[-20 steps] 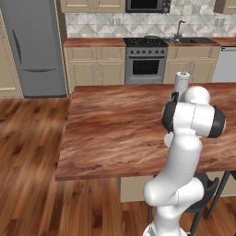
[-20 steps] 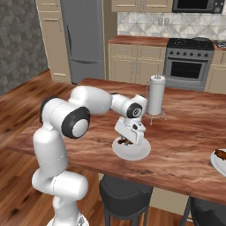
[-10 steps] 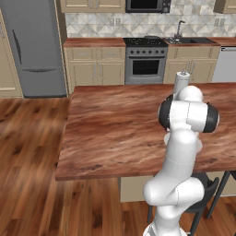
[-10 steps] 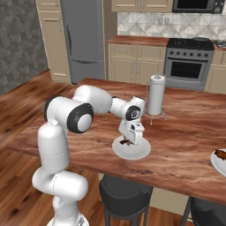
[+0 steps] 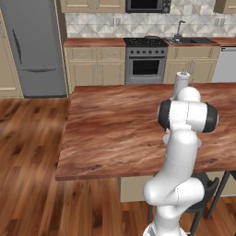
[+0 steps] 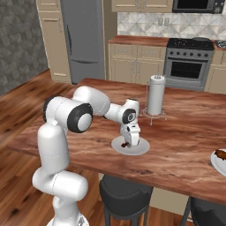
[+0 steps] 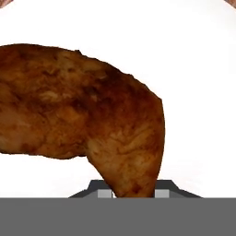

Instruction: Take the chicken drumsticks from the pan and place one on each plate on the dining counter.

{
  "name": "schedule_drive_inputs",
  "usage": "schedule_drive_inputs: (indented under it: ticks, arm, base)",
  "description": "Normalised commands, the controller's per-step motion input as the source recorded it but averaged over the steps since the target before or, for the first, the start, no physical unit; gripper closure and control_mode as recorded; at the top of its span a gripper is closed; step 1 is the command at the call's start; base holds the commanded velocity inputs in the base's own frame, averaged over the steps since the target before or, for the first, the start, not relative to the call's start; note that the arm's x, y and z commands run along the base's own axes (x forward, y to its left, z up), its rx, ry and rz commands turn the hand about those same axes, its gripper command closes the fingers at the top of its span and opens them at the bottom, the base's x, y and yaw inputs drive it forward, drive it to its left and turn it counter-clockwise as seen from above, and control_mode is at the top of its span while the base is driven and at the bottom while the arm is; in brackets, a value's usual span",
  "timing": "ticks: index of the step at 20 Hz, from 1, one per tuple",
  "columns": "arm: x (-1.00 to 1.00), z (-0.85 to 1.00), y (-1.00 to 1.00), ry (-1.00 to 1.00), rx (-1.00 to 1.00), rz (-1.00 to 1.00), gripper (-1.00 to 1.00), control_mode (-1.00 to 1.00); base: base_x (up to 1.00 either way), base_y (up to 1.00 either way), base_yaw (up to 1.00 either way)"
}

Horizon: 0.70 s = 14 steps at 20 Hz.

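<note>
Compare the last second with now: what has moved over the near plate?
The hand has come down a little closer to the near plate, with the arm's elbow swinging slightly. It is still shut on the drumstick; nothing has been let go. The paper-towel roll, the far plate with its drumstick, and the base have stayed put.

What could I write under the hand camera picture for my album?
Up close, the gripper is shut on a browned chicken drumstick, right over a white plate.
</note>
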Motion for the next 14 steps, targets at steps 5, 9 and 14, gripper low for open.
schedule_drive_inputs:
  ticks: [5, 9, 14]
  arm:
    - [0.13, -0.12, -0.09, 0.0, -0.05, -0.06, -1.0, -1.0]
    - [0.0, -0.05, 0.0, 0.0, -0.01, -0.07, -1.0, -1.0]
    - [-0.01, 0.02, -0.06, 0.0, 0.0, -0.02, -1.0, -1.0]
  base:
    - [0.0, 0.0, 0.0]
    - [0.0, 0.0, 0.0]
    - [0.0, 0.0, 0.0]
